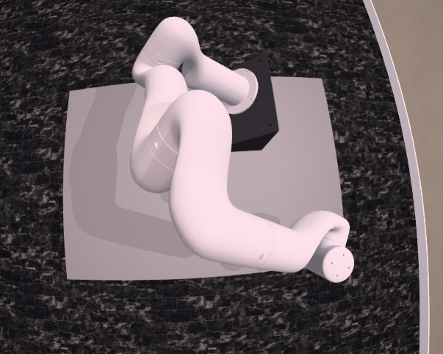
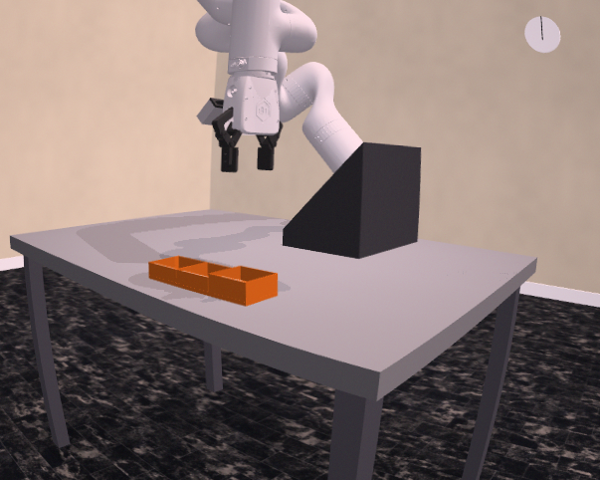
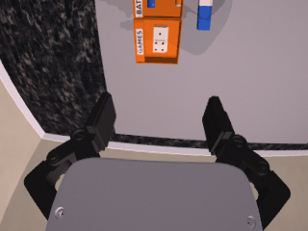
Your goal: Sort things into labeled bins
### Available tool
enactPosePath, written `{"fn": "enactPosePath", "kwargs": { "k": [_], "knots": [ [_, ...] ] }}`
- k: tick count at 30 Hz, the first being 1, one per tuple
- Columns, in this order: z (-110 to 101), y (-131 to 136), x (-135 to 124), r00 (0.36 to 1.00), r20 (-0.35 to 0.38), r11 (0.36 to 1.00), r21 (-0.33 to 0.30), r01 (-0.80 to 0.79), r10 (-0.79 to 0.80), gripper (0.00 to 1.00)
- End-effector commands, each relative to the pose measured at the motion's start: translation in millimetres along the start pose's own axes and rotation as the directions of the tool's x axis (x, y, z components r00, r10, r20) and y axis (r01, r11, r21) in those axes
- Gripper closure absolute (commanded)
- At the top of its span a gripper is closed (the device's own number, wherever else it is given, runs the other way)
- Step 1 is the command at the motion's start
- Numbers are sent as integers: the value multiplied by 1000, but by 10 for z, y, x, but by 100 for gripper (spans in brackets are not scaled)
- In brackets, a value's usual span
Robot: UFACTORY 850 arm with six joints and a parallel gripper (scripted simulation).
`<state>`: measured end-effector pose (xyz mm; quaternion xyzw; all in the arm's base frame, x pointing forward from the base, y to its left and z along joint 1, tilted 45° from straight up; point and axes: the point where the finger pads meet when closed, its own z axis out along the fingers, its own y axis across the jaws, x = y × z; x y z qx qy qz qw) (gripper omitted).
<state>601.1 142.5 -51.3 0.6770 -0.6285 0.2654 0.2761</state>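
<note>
My gripper (image 2: 247, 159) (image 3: 159, 105) is open and empty, high above the table. In the wrist view an orange bin (image 3: 149, 56) labelled GAMES holds a white domino (image 3: 160, 39). The adjoining bin (image 3: 166, 11), its label cut off after "BAT", holds a blue thing (image 3: 151, 3) and a small light orange thing (image 3: 178, 2), both cut by the frame's top. A blue-and-white block (image 3: 204, 17) lies on the table to the right of the bins. The exterior view shows three orange bins (image 2: 261, 289) (image 2: 192, 278) (image 2: 162, 270) in a row; their contents and labels are hidden there.
The black base block (image 1: 257, 114) (image 2: 387, 201) stands on the table (image 1: 289, 175) (image 2: 341, 310). The arm (image 1: 202, 171) hides the bins and fingers in the top view. The table's edge and the dark floor (image 3: 53, 72) show left of the bins in the wrist view.
</note>
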Motion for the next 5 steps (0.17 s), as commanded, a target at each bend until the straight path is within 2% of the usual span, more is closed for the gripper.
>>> {"fn": "enactPosePath", "kwargs": {
  "k": [1,5],
  "knots": [
    [-12,-7,-1,1000,1,1000,2,-1,1,0],
    [-12,-7,-1,1000,1,1000,2,-1,1,0]
  ]
}}
